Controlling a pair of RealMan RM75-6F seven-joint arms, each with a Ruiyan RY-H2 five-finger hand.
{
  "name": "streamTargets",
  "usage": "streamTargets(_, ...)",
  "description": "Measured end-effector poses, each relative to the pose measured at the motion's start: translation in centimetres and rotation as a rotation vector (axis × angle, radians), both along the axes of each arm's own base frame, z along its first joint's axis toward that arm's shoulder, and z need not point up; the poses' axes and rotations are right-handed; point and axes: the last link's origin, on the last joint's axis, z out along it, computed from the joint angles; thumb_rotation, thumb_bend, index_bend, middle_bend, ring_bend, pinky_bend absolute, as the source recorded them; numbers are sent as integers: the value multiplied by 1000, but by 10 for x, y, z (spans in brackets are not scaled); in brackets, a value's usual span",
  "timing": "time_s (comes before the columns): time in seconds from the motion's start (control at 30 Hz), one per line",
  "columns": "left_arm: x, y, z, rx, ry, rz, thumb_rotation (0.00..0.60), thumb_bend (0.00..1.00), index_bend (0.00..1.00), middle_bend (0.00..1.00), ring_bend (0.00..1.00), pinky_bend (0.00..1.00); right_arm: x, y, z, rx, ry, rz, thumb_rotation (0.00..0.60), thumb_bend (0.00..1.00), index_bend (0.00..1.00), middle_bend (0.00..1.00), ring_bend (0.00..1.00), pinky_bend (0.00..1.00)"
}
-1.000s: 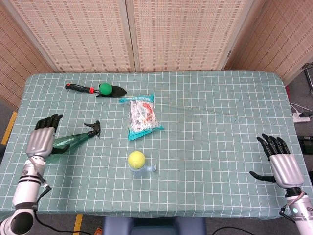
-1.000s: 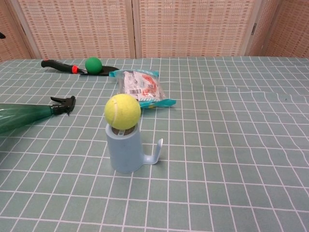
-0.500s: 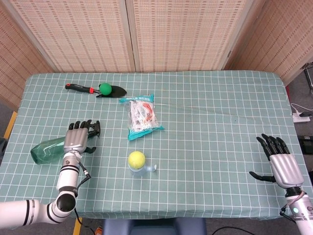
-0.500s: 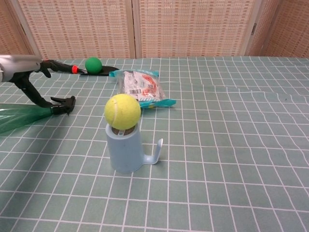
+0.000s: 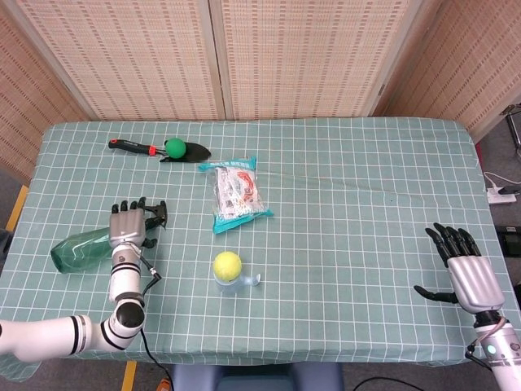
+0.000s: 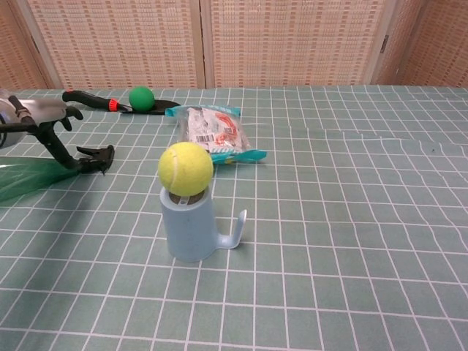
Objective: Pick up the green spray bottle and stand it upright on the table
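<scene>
The green spray bottle [image 5: 77,249] lies on its side at the table's left, its black spray head [image 5: 156,213] pointing right. In the chest view the bottle [image 6: 28,180] runs off the left edge, and the spray head [image 6: 95,158] rests on the cloth. My left hand [image 5: 128,226] hovers over the bottle's neck with its fingers spread. In the chest view the left hand [image 6: 38,117] sends one dark finger [image 6: 58,151] down to the neck; no grip shows. My right hand [image 5: 462,272] rests open at the table's right front, far from the bottle.
A yellow tennis ball [image 6: 186,168] sits on a light blue cup [image 6: 189,227] mid-table. Behind it lies a snack packet [image 5: 236,195]. At the back left, a black trowel [image 5: 155,150] lies with a green ball [image 5: 174,147] on it. The table's left edge is close to the bottle.
My left hand swung from the bottle's left end over to its neck, then lowered toward it. Bottle and right hand stayed put.
</scene>
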Motion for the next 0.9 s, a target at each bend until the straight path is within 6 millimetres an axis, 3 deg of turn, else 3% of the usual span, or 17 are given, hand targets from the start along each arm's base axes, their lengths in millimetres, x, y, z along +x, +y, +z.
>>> streamTargets(0.43,-36,4,-3,6,123,76,600,211,0,165,11,0,0,0,-1,3,-1,-1,600,0,0,0,0,0)
streamTargets(0.9,-49,7,-12,2,134,110,600,216,58,175,20,0,0,-1,-2,16,-1,-13,600,0,0,0,0,0)
